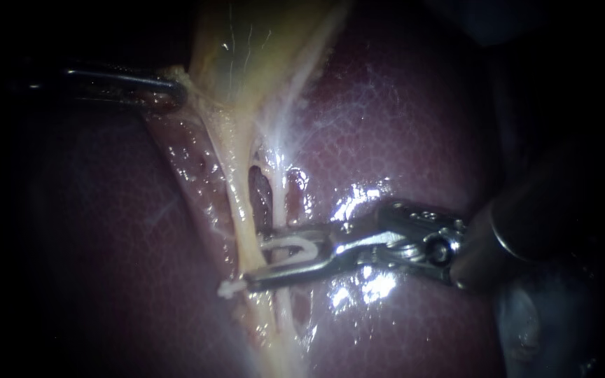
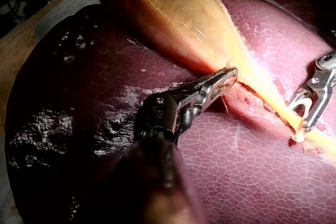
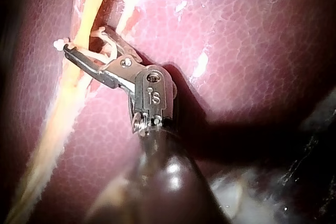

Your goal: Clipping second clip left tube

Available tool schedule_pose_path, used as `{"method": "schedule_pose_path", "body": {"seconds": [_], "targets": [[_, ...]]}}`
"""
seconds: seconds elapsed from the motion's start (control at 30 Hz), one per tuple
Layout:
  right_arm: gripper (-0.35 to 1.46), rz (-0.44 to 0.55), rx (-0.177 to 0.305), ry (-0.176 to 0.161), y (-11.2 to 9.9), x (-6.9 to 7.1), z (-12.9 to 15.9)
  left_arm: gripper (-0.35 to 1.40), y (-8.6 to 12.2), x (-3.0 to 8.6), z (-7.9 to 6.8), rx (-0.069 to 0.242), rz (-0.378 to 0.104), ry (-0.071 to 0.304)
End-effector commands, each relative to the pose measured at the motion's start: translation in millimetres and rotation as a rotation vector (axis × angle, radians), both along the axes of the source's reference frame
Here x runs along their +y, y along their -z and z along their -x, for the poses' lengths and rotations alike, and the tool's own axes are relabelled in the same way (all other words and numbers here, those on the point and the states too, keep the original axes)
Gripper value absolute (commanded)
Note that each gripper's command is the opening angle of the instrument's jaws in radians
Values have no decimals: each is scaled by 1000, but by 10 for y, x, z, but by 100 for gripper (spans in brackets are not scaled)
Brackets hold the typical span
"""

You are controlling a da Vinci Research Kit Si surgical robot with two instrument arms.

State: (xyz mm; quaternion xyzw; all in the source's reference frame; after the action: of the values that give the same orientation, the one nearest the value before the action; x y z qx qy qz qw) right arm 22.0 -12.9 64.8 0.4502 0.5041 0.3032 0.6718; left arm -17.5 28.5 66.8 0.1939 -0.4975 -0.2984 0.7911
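The pale yellow left tube runs down from the gallbladder, with a thinner right tube beside it. My right instrument comes in from the right carrying a white clip between its spread jaws. The jaws straddle only the left tube, and the lower jaw tip and the clip's end reach past the left tube. The right wrist view shows that instrument across the yellow tube. My left instrument is shut on the gallbladder's edge, also visible in the left wrist view as the jaws on yellow tissue.
Dark red liver surrounds the tubes on both sides, wet and glistening near the right instrument's wrist. A small window of raw tissue opens between the two tubes above the clip.
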Motion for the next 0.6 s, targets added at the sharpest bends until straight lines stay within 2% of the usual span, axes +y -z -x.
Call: {"method": "schedule_pose_path", "body": {"seconds": [0.03, 0.33, 0.47, 0.6], "targets": [[50, -4, 17, -1, 3, -1, -4, -35, 0, 0, 0, 0, 0, 0], [50, -30, 103, 18, 23, -7, -26, -35, 0, 0, 0, 0, 0, 0], [50, -46, 167, 16, 29, -5, -31, -35, 0, 0, 1, 0, 0, 0], [49, -56, 196, 21, 36, 0, -31, -35, 0, 0, 1, 0, 0, 0]]}}
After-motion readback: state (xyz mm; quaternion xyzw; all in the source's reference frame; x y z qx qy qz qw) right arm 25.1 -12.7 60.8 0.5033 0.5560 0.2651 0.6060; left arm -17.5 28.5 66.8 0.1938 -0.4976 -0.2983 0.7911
